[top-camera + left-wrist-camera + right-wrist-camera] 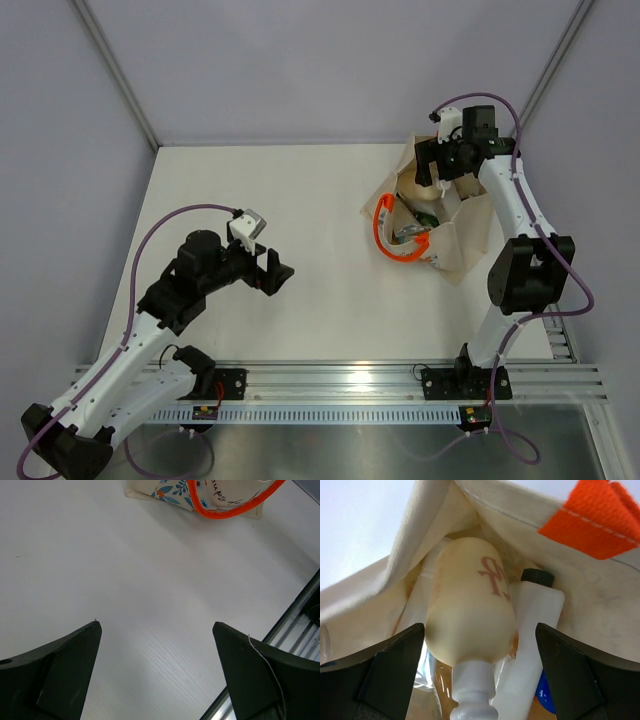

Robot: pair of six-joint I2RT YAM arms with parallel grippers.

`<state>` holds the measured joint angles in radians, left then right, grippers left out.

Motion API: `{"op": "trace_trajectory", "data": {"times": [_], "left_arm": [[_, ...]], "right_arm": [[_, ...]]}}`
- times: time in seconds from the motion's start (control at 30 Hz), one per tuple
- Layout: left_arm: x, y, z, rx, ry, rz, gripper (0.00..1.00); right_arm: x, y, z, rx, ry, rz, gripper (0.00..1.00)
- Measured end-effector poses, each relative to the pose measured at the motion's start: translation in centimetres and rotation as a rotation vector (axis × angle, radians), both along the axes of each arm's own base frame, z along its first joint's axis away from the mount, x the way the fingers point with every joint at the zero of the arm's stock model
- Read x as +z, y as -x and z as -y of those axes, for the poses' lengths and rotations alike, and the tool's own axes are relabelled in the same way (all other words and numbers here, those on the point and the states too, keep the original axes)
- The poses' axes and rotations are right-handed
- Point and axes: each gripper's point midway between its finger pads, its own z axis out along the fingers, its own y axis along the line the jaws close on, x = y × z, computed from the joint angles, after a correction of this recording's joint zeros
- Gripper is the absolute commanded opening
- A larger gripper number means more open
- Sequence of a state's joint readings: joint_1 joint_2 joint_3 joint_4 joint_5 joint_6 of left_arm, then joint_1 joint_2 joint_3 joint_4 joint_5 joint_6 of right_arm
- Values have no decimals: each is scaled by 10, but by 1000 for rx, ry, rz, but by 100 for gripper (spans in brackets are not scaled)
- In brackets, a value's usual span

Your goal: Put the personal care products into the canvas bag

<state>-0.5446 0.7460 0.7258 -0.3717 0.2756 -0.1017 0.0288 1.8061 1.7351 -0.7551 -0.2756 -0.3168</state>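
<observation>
Our right tool gapes wide inside the canvas bag near the far right corner of the bench, straddling the cream pump bottle, seemingly without touching; our left tool hangs spread, empty.

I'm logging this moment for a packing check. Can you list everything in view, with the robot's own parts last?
canvas bag: one, beige with orange handles and a blue-orange print, far right of the table
cream pump bottle: one, cream, inside the bag
white bottle: one, white with a dark cap, inside the bag, against the pump bottle
blue item: one, blue, mostly hidden under the white bottle
table: one, white
rail: one, silver, along the near edge
left gripper: one, black, open, above bare table left of the bag
right gripper: one, black, open, in the bag's mouth with fingers either side of the pump bottle
</observation>
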Motion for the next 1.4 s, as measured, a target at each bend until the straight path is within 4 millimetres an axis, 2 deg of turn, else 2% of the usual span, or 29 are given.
{"op": "trace_trajectory", "data": {"times": [0.17, 0.3, 0.4, 0.53, 0.67, 0.73, 0.8, 0.87, 1.1, 1.23, 1.4], "left_arm": [[0, 0, 0, 0, 0, 1, 99], [0, 0, 0, 1, -1, 1, 99], [0, -1, -1, 7, -3, 2, 99], [0, -2, -2, 11, -4, 3, 99], [0, -2, -2, 14, -5, 3, 99], [0, -2, -2, 14, -5, 4, 99], [0, -2, -2, 14, -5, 4, 99], [0, -2, -2, 15, -5, 5, 99], [6, -3, -7, 48, 5, 20, 99], [4, -2, -17, 108, -1, -1, 99], [13, 0, -31, 190, 22, 10, 99]], "right_arm": [[6, -7, 7, -35, 25, 34, 99], [24, -12, 13, -59, 45, 78, 99], [54, -14, 15, -65, 44, 144, 100], [109, -2, 13, -59, 30, 259, 99], [161, 30, 4, -18, -17, 379, 99], [176, 47, 0, -7, -44, 429, 100], [181, 67, -5, 2, -75, 456, 99], [179, 79, -9, 14, -99, 458, 99], [155, 98, -13, -75, -214, 375, 100], [143, 125, 2, -215, -237, 388, 99], [152, 169, 25, -339, -215, 521, 100]]}}
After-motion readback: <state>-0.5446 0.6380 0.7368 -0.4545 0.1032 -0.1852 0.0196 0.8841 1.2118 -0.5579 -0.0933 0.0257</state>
